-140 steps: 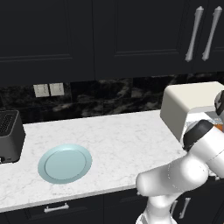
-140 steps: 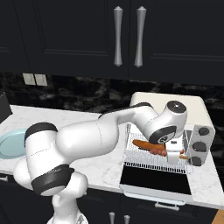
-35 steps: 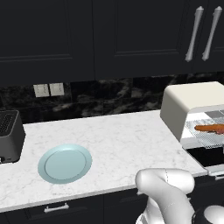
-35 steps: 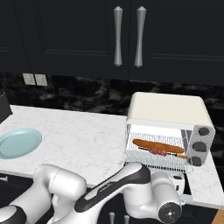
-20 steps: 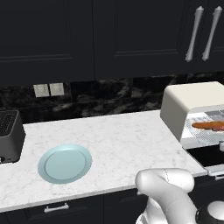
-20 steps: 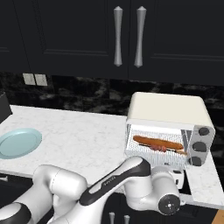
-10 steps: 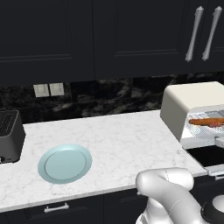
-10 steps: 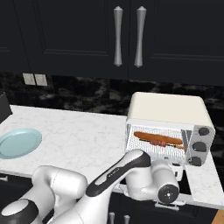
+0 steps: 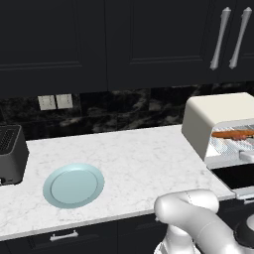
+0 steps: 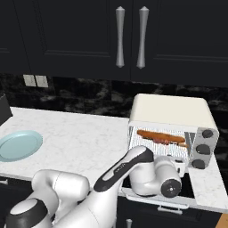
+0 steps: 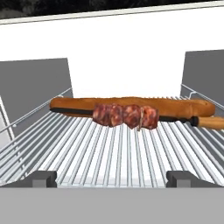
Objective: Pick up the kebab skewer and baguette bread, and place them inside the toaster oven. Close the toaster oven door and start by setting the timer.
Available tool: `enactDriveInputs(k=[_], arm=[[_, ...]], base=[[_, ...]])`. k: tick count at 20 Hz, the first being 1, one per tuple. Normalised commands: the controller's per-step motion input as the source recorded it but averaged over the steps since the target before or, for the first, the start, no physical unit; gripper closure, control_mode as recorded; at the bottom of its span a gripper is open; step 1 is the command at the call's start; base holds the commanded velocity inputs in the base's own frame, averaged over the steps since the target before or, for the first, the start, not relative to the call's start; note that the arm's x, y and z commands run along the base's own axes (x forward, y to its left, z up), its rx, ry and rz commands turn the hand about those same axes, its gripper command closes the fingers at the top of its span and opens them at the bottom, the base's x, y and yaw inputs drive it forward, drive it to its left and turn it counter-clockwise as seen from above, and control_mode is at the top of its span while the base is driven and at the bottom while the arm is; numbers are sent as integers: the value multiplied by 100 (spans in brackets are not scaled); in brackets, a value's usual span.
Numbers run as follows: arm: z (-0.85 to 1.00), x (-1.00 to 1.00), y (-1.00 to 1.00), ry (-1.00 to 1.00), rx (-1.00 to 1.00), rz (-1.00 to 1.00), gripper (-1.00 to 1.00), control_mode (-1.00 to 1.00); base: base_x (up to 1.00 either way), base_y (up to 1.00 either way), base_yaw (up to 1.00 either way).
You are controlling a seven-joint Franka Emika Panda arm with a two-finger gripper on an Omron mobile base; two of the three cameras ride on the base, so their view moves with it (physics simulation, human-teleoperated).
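Observation:
The toaster oven (image 10: pixel 171 113) stands on the right of the counter with its door (image 9: pixel 235 176) let down flat in front. Inside, on the wire rack (image 11: pixel 122 153), the baguette bread (image 11: pixel 131 104) lies crosswise. The kebab skewer (image 11: pixel 124 116) rests against its front, meat chunks at the middle. Both show through the mouth in the base views, the baguette bread (image 9: pixel 233 134) from the left and the kebab skewer (image 10: pixel 162 139) from the right. My gripper (image 11: pixel 112 179) is open at the rack's front edge, facing the food, with nothing between its fingertips (image 11: pixel 41 178). My wrist (image 10: pixel 165 187) hangs low over the door.
A pale blue plate (image 9: pixel 73 184) lies on the white marble counter (image 9: pixel 144 154) left of centre. A black slot toaster (image 9: pixel 10 154) stands at the far left. Three knobs (image 10: pixel 202 149) run down the oven's right front. Dark cabinets hang above.
My hand has come down from over the rack to low in front of the oven's mouth. The rack with the baguette and skewer has slid back into the oven.

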Motion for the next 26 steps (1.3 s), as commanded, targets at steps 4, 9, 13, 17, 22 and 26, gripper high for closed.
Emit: enactDriveInputs(k=[4,9,13,17,22,26], arm=[[0,25,0,-1,0,0,-100,-100],[0,26,0,-2,0,0,-100,-100],[0,25,0,-2,0,0,-100,-100],[0,23,0,-1,0,0,-100,-100],[0,17,2,0,0,0,-100,-100],[0,19,4,0,0,0,-100,-100]], base=[[0,0,0],[0,0,0],[0,0,0],[0,0,0],[0,0,0],[0,0,0]])
